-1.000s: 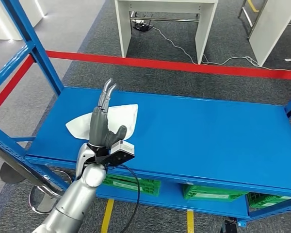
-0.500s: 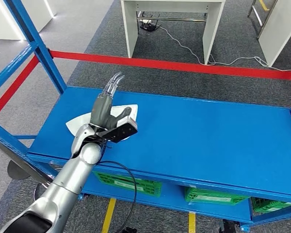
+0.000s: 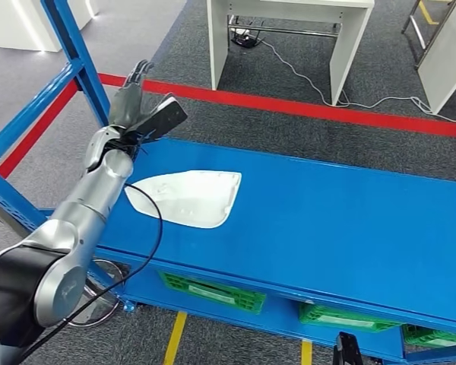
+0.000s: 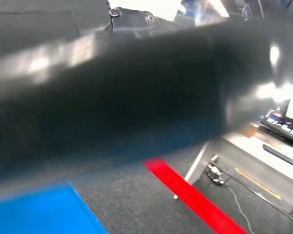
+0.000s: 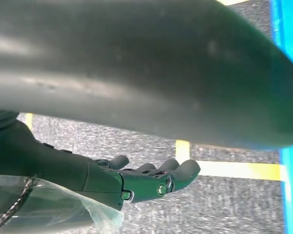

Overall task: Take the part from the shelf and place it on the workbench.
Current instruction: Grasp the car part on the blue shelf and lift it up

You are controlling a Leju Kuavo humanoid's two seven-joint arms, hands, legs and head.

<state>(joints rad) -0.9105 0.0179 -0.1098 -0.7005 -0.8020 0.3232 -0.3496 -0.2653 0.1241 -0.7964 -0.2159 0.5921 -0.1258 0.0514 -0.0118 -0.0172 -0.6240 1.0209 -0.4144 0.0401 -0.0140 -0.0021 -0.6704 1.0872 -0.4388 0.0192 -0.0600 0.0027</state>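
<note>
My left hand (image 3: pixel 129 95), empty and fingers apart, should descend squarely over the white part (image 3: pixel 187 198) on the shelf (image 3: pixel 340 220) before closing.

- The shelf (image 3: pixel 329 220) is bright blue, frame and deck alike.
- The part (image 3: pixel 188 198) is plain white.
- Floor stripe (image 3: pixel 306 108): red, on speckled grey carpet.
- Crates (image 3: pixel 214 290) below: green.
- Left hand (image 3: pixel 128 95): dark grey; its arm is silver.

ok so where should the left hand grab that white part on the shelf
Probably the near long edge of the white part, coming from the robot's side. It lies flat on the blue shelf, so fingers need an edge to hook under. The left hand hovers beyond its tapered end.
</note>
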